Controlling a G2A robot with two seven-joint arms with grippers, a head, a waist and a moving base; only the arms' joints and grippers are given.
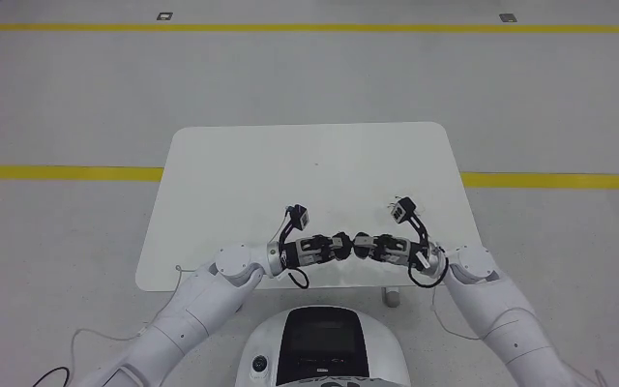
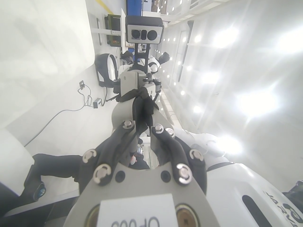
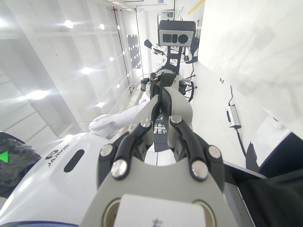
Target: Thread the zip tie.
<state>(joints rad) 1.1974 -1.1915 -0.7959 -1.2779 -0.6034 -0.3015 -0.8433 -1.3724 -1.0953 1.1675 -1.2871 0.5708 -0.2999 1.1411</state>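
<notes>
Just above the near edge of the table, about halfway along it, the two grippers meet tip to tip. The left gripper has its jaws drawn almost together. The right gripper faces it with its jaws also pinched narrow, a ribbed black finger pad showing between them. Whether either one holds the zip tie cannot be told. Seen from above, both grippers lie nearly level along the table's near edge, left gripper and right gripper touching or just apart. Beyond them the white tabletop runs bare to its far edge and rounded corners. Past the table's sides a yellow floor line crosses pale floor.
</notes>
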